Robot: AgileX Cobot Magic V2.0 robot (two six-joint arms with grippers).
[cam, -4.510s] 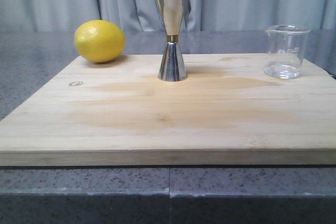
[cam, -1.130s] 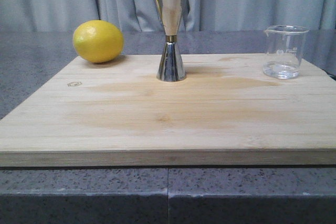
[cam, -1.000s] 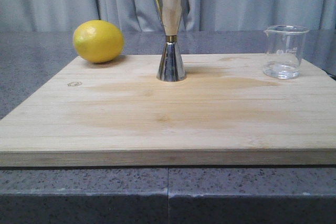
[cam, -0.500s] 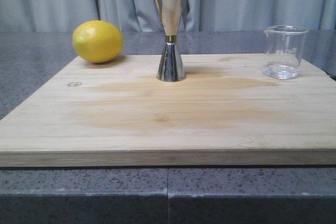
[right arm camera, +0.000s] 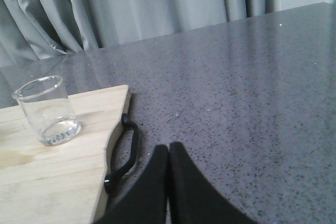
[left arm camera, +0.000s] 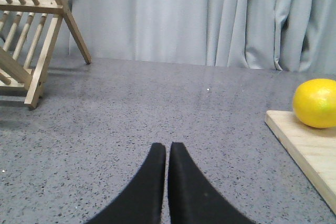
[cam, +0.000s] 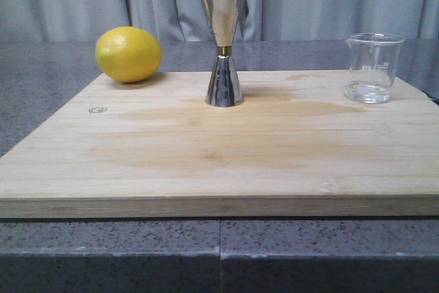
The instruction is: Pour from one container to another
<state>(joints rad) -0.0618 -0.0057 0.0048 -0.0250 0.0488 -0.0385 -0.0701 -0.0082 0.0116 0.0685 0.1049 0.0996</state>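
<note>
The clear glass beaker [cam: 372, 67] stands upright at the far right of the wooden board [cam: 219, 162], a little clear liquid in its bottom; the right wrist view shows the beaker [right arm camera: 48, 110] too. The steel jigger [cam: 223, 43] with its gold waist band stands upright at the board's far middle. Neither arm appears in the front view. My left gripper [left arm camera: 167, 147] is shut and empty over the grey counter, left of the board. My right gripper [right arm camera: 168, 147] is shut and empty over the counter, just off the board's right edge.
A yellow lemon [cam: 129, 53] rests on the board's far left corner, and the lemon [left arm camera: 315, 103] also shows in the left wrist view. A wooden drying rack [left arm camera: 32, 35] stands further left. A black handle [right arm camera: 125, 153] is on the board's right edge. Grey curtains hang behind.
</note>
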